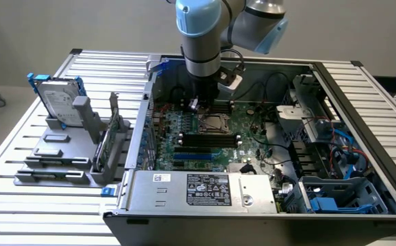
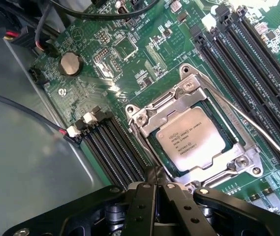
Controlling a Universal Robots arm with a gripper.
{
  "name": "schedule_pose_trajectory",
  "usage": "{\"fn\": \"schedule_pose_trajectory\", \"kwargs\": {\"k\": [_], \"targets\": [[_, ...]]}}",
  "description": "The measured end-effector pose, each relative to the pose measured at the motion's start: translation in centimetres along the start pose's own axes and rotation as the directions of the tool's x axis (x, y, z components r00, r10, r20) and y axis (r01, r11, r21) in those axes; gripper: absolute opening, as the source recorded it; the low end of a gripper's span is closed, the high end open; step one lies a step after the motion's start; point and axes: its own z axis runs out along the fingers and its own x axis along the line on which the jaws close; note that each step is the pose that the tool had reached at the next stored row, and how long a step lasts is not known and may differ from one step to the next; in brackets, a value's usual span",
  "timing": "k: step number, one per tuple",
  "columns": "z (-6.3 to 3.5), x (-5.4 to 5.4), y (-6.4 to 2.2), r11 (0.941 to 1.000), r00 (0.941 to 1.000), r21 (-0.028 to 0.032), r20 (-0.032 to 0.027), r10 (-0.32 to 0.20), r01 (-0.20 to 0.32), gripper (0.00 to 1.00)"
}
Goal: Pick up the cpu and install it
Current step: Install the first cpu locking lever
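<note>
The cpu [image 2: 191, 137], a small silvery square chip with printed text, lies flat inside the metal-framed motherboard socket [image 2: 188, 87]. The socket's thin wire lever [image 2: 258, 129] runs alongside it. My gripper [image 2: 157, 173] is just off the socket's edge, fingers pressed together and nothing between them. In the exterior view my gripper [image 1: 201, 106] hangs low inside the open computer case, right above the socket [image 1: 212, 123].
Black memory slots [image 2: 258, 64] flank the socket on both sides. A coin battery [image 2: 71, 63] and cables [image 2: 26, 110] lie on the board. On the exterior view's left, a silver hard drive [image 1: 56, 100] with blue brackets stands in a grey holder [image 1: 54, 154]. The case walls [image 1: 361, 113] enclose the board.
</note>
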Motion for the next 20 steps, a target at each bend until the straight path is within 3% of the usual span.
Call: {"fn": "schedule_pose_trajectory", "kwargs": {"k": [20], "targets": [[0.21,0.77,0.90,0.9987,0.9988,-0.0133,-0.0002,0.050,-0.050,0.11]]}}
